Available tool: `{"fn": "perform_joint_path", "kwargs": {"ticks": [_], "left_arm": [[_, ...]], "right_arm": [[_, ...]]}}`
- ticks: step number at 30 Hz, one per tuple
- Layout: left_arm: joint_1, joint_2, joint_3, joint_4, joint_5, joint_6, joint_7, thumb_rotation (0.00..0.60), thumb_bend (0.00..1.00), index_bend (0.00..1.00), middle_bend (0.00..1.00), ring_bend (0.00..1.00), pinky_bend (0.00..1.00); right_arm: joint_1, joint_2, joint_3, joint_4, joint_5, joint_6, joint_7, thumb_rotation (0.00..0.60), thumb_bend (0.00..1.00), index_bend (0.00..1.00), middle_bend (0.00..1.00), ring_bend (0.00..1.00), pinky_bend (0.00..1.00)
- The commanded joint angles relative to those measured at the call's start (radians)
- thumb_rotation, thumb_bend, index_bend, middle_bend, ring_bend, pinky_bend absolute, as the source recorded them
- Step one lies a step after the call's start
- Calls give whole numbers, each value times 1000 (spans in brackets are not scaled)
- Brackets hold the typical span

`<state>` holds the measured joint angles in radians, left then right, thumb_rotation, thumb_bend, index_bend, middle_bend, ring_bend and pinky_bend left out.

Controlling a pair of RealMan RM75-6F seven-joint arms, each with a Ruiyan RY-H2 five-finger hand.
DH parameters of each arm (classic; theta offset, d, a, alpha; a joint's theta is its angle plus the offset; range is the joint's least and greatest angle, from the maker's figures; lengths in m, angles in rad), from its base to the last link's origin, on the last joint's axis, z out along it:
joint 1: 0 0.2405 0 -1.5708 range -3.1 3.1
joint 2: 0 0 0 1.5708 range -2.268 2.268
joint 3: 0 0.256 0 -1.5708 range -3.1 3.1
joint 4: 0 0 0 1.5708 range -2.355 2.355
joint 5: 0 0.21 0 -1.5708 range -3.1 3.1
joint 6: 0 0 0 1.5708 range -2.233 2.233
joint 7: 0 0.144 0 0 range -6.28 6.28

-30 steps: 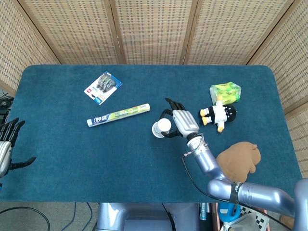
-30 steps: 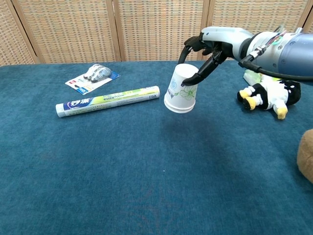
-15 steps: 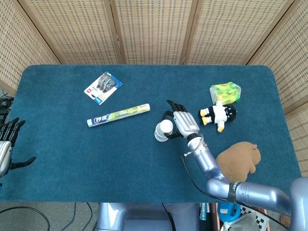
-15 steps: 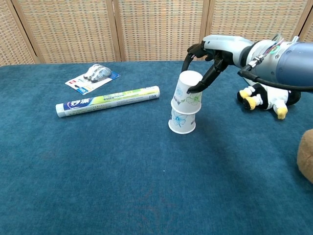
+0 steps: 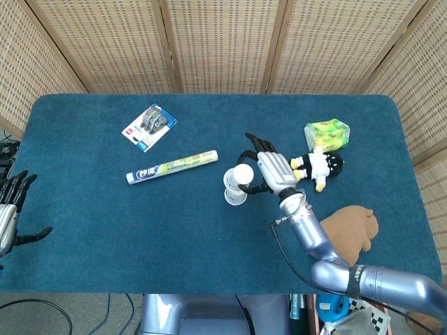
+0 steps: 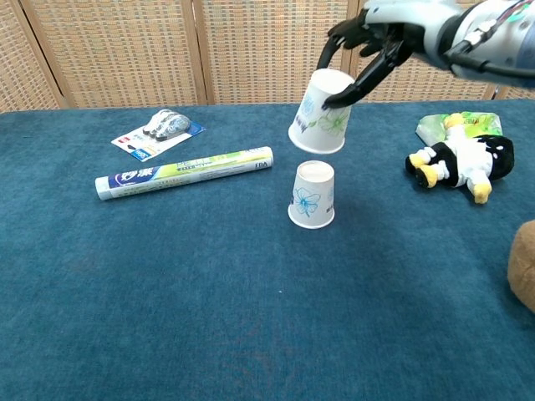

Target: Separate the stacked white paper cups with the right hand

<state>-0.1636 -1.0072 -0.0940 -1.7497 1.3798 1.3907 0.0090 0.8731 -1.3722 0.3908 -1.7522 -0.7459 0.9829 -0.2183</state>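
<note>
- The left hand (image 5: 10, 209) idles off the desk's (image 5: 84, 230) left edge, fingers apart, holding nothing.
- Half a second ago the cups were just parting; now the lower cup (image 6: 313, 195) stands alone, upside down, right of the tube (image 6: 184, 172).
- The upper cup (image 6: 322, 111) hangs clear above the lower one, tilted, so they look separated.
- The right hand (image 6: 376, 38) pinches the upper cup, other fingers spread.

a rectangular table covered in deep teal carpet-like fabric (image 5: 84, 209) filled most of both views under even, soft light. behind the table's far edge stood a folding screen of woven tan rattan panels in pale wooden frames (image 5: 223, 42), angling forward past both its ends.
</note>
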Motion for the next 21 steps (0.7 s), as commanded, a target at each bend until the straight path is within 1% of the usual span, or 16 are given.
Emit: {"fn": "perform_joint_path", "kwargs": {"ticks": [1, 5, 10, 12, 17, 18, 20, 21], "left_arm": [[1, 0, 1, -1, 2, 2, 0, 600, 113, 0, 0, 0, 0], [1, 0, 2, -2, 4, 2, 2, 600, 114, 0, 0, 0, 0], [0, -3, 4, -5, 8, 2, 10, 600, 114, 0, 0, 0, 0], [-1, -5, 5, -7, 9, 2, 16, 600, 114, 0, 0, 0, 0], [-2, -10, 5, -4, 1, -2, 33, 600, 114, 0, 0, 0, 0], [-3, -12, 4, -3, -4, -3, 34, 600, 114, 0, 0, 0, 0], [-4, -14, 1, -1, -10, -4, 38, 600, 114, 0, 0, 0, 0], [-5, -14, 0, -1, -12, -5, 40, 600, 113, 0, 0, 0, 0]], "right_arm": [[-14, 31, -7, -11, 6, 11, -13, 600, 407, 498, 0, 0, 0], [-40, 60, -37, 0, 24, 2, -6, 600, 409, 498, 0, 0, 0], [-63, 59, -86, 44, 36, -33, 8, 600, 410, 498, 0, 0, 0], [-71, 37, -115, 82, 32, -54, 17, 600, 410, 498, 0, 0, 0], [-82, -32, -158, 185, -11, -78, 40, 600, 410, 498, 0, 0, 0], [-83, -45, -164, 205, -20, -83, 43, 600, 410, 479, 0, 0, 0], [-82, -60, -174, 235, -37, -99, 47, 600, 405, 394, 0, 0, 0], [-81, -64, -178, 246, -45, -107, 50, 600, 391, 321, 0, 0, 0]]}}
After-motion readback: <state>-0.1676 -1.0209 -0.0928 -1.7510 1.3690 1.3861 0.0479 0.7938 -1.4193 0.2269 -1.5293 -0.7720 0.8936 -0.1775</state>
